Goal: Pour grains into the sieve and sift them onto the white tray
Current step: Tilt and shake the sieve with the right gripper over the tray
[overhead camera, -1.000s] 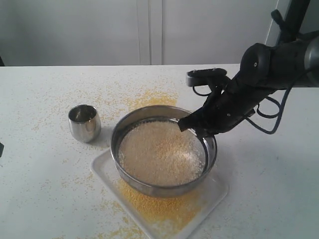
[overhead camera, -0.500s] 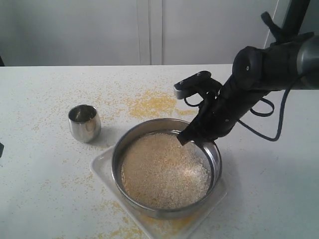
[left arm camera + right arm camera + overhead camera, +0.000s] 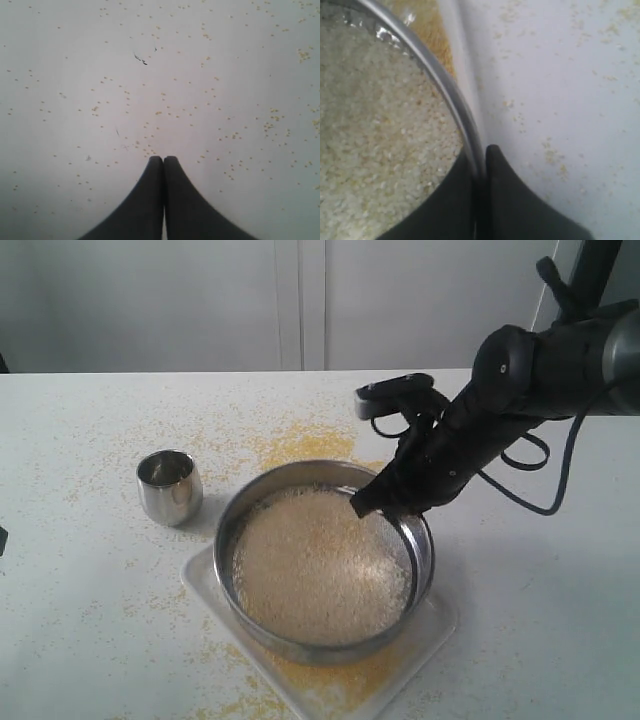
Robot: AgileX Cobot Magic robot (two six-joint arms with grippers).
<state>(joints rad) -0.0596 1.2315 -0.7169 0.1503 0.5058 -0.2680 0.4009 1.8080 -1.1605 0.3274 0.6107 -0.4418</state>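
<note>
The steel sieve (image 3: pixel 245 530) is held just above the white tray (image 3: pixel 205 575), full of whitish-beige grains (image 3: pixel 320 565). Yellow meal (image 3: pixel 335 675) lies on the tray under its near edge. My right gripper (image 3: pixel 375 502) is shut on the sieve's far right rim. In the right wrist view the rim (image 3: pixel 440 80) runs between the two black fingers (image 3: pixel 512 200), with grains (image 3: pixel 375 130) on one side and the table on the other. My left gripper (image 3: pixel 163 159) is shut on nothing, over bare table with scattered grains; it does not show in the exterior view.
A small shiny steel cup (image 3: pixel 169 486) stands upright left of the sieve. A patch of spilled yellow meal (image 3: pixel 305 445) lies on the white table (image 3: pixel 80 630) behind the sieve, and loose grains are scattered around the tray.
The right gripper has shaken the sieve: it went toward the near side half a second ago and is now back toward the far side. More yellow meal shows on the tray's near edge.
</note>
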